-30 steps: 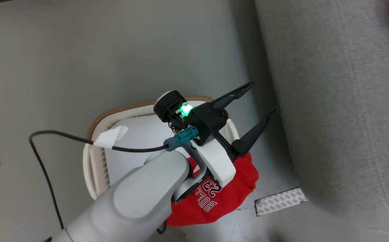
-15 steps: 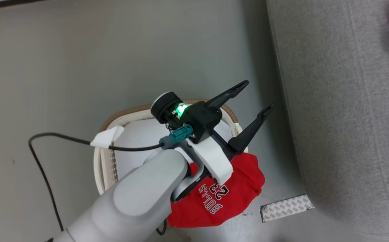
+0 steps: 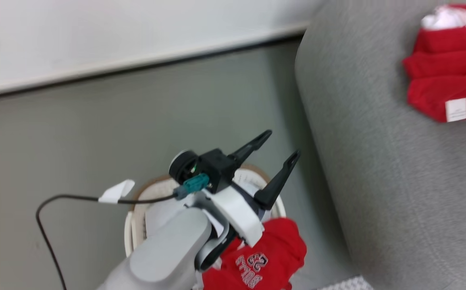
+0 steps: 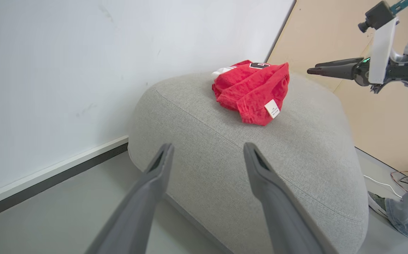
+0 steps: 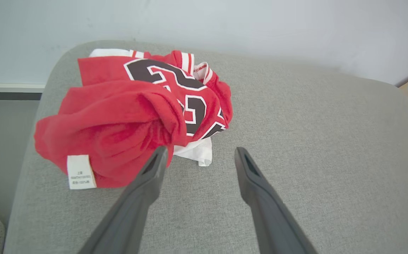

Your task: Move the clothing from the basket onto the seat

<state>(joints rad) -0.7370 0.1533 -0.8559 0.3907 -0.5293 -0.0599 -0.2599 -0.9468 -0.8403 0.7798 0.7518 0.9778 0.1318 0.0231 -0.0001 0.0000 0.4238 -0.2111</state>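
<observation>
One red jersey (image 5: 126, 116) with a black-and-white number lies crumpled on the grey seat (image 5: 313, 141), its white label at the near edge. My right gripper (image 5: 200, 151) stands open just in front of it with nothing between the fingers; its left fingertip is at the cloth's edge. From the left wrist, that jersey (image 4: 253, 88) shows on the seat (image 4: 260, 169), the right gripper (image 4: 311, 71) hovering to its right. My left gripper (image 3: 283, 143) is open and empty above the cream basket (image 3: 152, 187). Another red jersey (image 3: 257, 262) spills over the basket's near right side.
The seat (image 3: 378, 161) stands right of the basket, with the placed jersey (image 3: 446, 76) at its far end. A white wall with a dark skirting runs behind. A person's leg and shoe (image 4: 398, 208) and loose wires (image 4: 407, 176) are beyond the seat.
The head camera has tilted up: the wall and the jersey on the seat have come into the picture. My left gripper stays open over the basket.
</observation>
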